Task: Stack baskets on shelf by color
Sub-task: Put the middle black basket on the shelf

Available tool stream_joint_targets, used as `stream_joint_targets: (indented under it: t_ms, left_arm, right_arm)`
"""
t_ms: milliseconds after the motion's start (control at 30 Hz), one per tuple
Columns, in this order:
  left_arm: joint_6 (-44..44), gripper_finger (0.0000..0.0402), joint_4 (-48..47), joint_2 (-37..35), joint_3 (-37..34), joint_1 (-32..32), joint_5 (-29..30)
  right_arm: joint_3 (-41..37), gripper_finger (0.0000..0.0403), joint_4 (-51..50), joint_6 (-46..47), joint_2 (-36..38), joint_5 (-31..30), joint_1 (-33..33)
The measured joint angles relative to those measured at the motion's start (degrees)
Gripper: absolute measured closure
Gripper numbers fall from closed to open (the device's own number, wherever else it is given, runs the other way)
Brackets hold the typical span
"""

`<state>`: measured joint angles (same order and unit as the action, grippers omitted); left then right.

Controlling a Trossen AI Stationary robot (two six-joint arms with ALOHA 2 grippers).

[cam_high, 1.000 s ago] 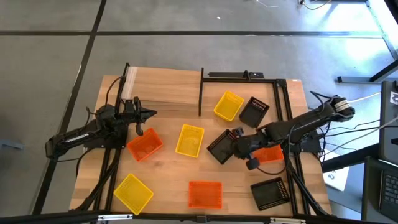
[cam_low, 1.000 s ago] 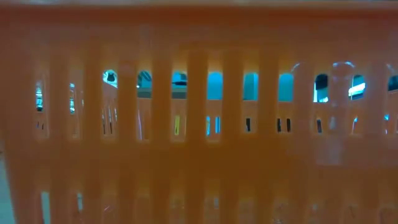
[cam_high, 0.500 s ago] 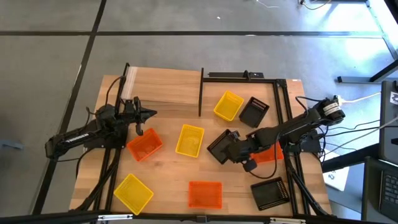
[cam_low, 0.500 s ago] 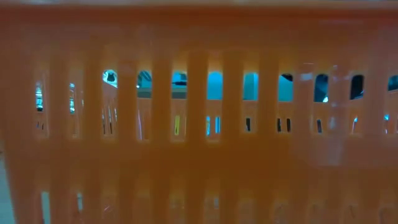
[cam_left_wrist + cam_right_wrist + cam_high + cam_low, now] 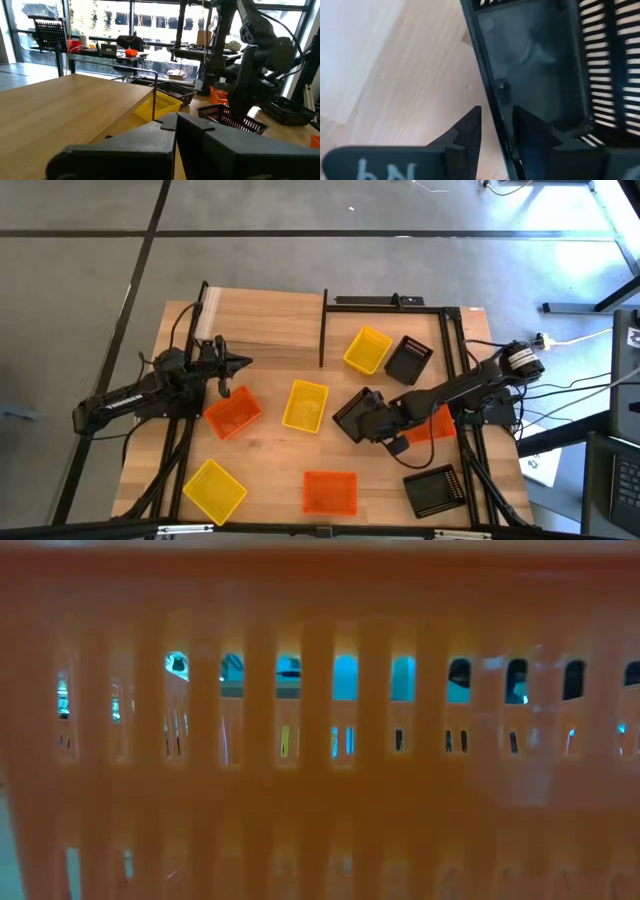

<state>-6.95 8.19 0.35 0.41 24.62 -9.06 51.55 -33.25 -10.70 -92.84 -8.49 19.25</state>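
Since a second ago, shifted toward nine o'clock: right gripper (image 5: 372,418), now at the rim of the central black basket (image 5: 352,416), uncovering more of the orange basket (image 5: 437,423) at its three o'clock. Fingers (image 5: 467,131) parted, one on each side of that black rim (image 5: 487,90), wall between them, not visibly pressed. Unmoved: left gripper (image 5: 240,363), closed on nothing, poised near the table's (image 5: 260,315) nine o'clock edge, just above an orange basket (image 5: 233,412). Spread across the wood: yellow baskets at centre (image 5: 305,405), at one o'clock (image 5: 367,350) and at seven o'clock (image 5: 214,489); another orange one (image 5: 329,492) at six o'clock; black ones at two o'clock (image 5: 408,360) and at five o'clock (image 5: 434,491). Shelf (image 5: 395,302) along the ten-to-twelve o'clock side, its raised wooden board showing from above, no basket in it. Low view almost wholly blocked by an orange basket wall (image 5: 320,800); through its slots only blurred slivers, nothing identifiable. Left wrist view: own closed fingers (image 5: 165,145) low down, right arm (image 5: 250,65) beyond, part hiding a black basket (image 5: 235,120).
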Motion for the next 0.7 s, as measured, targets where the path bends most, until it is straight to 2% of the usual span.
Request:
stream_joint_targets:
  t_ms: [167,367,500,633,700]
  left_arm:
    - [-0.01,0.0401,0.0,-0.01,0.0,0.0,0.0]
    - [0.01,0.0401,0.0,0.01,0.02,-0.02,0.0]
    - [0.01,0.0401,0.0,0.0,0.0,0.0,0.0]
    - [1.34,0.0401,0.04,0.01,0.02,0.01,-0.3]
    - [2.99,0.0401,-0.11,0.01,0.14,0.01,-3.06]
  right_arm:
    - [0.0,0.0316,4.47,-0.02,-2.84,-0.02,0.0]
    - [0.0,0.0391,9.95,3.42,-4.36,0.0,0.0]
    - [0.0,0.0397,11.47,8.42,-3.84,-1.43,0.0]
    - [1.74,0.04,11.01,9.11,-3.42,-3.76,0.11]
    - [3.91,0.0401,10.75,8.88,-3.28,-4.54,0.11]
